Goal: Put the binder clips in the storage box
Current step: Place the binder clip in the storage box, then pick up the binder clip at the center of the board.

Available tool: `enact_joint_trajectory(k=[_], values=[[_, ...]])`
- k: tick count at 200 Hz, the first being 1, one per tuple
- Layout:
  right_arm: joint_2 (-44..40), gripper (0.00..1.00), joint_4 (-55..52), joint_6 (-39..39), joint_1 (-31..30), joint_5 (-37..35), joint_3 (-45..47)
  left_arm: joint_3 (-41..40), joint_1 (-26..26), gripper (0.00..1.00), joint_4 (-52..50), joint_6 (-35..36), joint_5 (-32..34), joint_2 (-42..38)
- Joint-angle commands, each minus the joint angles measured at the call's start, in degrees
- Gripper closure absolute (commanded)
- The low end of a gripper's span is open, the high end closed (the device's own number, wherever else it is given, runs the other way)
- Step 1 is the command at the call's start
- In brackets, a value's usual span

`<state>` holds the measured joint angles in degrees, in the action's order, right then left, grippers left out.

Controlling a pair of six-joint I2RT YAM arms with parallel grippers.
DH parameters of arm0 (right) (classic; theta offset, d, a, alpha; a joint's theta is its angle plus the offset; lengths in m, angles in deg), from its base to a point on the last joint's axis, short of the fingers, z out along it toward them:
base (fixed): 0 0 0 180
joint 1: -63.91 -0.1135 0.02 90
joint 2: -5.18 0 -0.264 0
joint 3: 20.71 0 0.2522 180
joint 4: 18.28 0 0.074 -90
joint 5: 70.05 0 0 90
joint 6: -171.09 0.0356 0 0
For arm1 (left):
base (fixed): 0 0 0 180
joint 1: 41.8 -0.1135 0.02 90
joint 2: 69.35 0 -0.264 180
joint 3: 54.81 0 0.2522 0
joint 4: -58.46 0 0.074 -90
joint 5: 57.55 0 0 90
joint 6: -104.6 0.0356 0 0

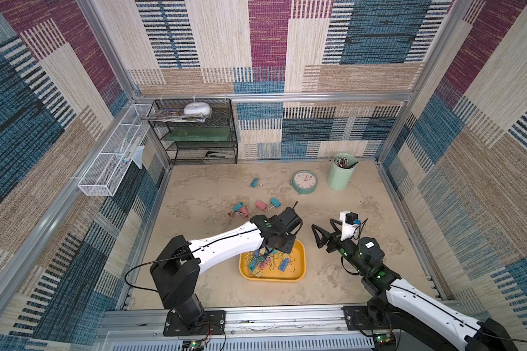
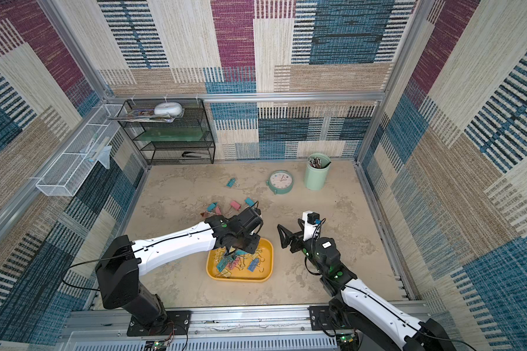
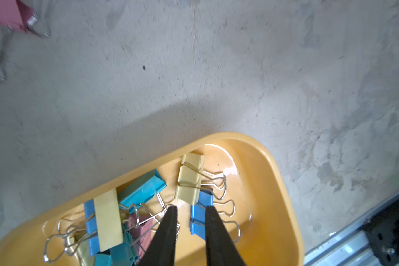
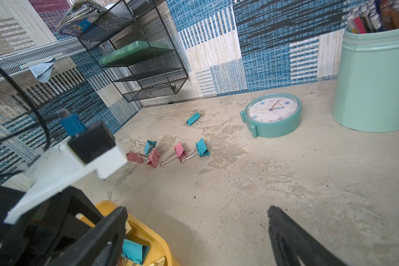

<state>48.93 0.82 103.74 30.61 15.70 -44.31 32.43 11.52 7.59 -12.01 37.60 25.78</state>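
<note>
**Filling the storage box: binder clips, lot part-stowed**

Item: binder clips (image 3: 189, 182), small folding type, in pastel pink, yellow, blue and teal with thin silvery wire handles. The main lot lay heaped inside the storage box (image 3: 283, 184), a shallow yellow-orange tray, with the handles tangled together.

Outstanding: a loose cluster (image 1: 256, 208) of five pink and teal clips lay on the table (image 1: 332, 288) just beyond the box's far edge. One teal stray (image 1: 254, 182) lay farther out the same way, well apart from the box.

Handling, as judged: light, stiff and springy, with smooth painted bodies likely to slip. The handles looked apt to swing or snag on their neighbours. Best taken across the two flat sides of the folded body, not by the wire.

Left gripper (image 3: 190, 208): hung over the box's inside, fingers parted a little and nothing visibly pinched. A blue clip lay under the gap.

Right gripper (image 4: 197, 211): hovered just beside the box on its right, fingers spread wide and empty.

Not of the lot: a mint clock (image 1: 305, 181) and a pen cup (image 1: 342, 171), both well beyond the box's far right corner.
</note>
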Motion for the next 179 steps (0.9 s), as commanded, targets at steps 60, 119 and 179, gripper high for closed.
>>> enact_joint_trajectory(k=[60, 119, 179], values=[[-0.68, 0.02, 0.71, -0.18, -0.04, -0.19, 0.18, 13.98, -9.94, 0.73, 5.21, 12.86, 9.63, 9.13], [-0.15, 0.02, 0.99, -0.16, -0.02, -0.14, 0.16, 34.13, -17.95, 0.3, -3.55, 31.87, -0.32, 28.67], [0.18, 0.02, 1.16, -0.07, -0.08, -0.1, 0.18, 49.83, -23.12, 0.01, -12.3, 39.7, -10.89, 42.19]])
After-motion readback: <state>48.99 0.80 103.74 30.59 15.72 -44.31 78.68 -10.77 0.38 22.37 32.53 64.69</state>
